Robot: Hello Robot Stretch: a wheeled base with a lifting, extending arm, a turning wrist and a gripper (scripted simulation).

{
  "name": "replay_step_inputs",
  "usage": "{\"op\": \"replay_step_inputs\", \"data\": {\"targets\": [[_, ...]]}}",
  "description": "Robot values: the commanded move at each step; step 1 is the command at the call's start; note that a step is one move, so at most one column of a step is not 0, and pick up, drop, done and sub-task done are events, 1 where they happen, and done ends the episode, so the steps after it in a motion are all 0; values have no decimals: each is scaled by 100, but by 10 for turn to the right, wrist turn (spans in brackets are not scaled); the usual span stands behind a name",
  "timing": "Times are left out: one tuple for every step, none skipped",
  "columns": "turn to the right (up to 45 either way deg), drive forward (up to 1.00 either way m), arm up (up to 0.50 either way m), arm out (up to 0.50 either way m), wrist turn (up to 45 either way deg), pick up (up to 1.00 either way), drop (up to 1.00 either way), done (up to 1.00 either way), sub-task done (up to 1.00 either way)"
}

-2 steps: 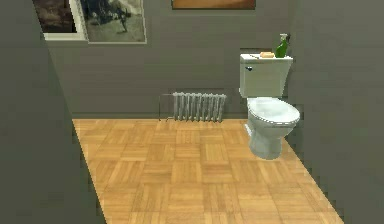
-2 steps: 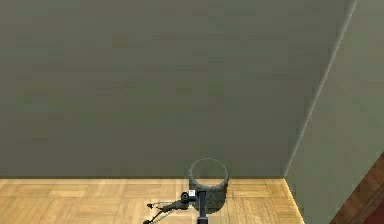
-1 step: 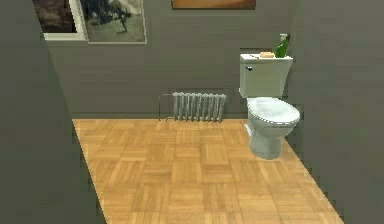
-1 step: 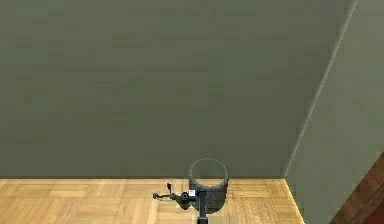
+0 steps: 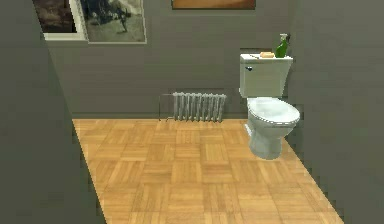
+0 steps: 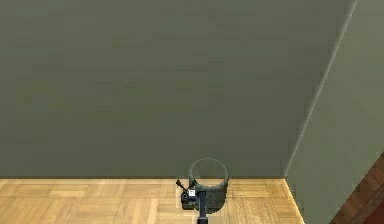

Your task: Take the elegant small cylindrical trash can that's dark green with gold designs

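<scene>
One dark can (image 6: 210, 180) in the arm side view, low and just right of the middle: a short upright cylinder with a pale rim, dim grey-green, any gold pattern too faint to make out. Stands at the line between parquet floor (image 6: 90, 200) and grey wall (image 6: 150, 90), lower part partly behind the arm (image 6: 204, 212). Cannot tell whether resting on the floor or lifted clear of it. Just left of the can's lower part, the gripper (image 6: 185, 192), small and dark, at the arm's far end. Cannot tell whether touching the can or only in front of it, nor whether grasping anything.

In the forward view, a bathroom. At far right, a white toilet (image 5: 272, 122), with its tank (image 5: 264, 72) against the far wall. On the tank, a green bottle (image 5: 283, 45) at the right end and a small yellowish thing (image 5: 267, 53) just left of it, too small to name. Left of the toilet, low on the far wall, a grey radiator (image 5: 198, 106). High at far left, a small picture (image 5: 58, 17) and, right beside it, a large picture (image 5: 115, 20), both cut by the top edge. Farther right, another frame (image 5: 212, 4), also cut by the top edge.
</scene>
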Motion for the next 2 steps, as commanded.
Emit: {"op": "replay_step_inputs", "data": {"targets": [[0,0,0,0,330,0,0,0,0],[0,0,-30,0,0,0,0,0,0]]}}
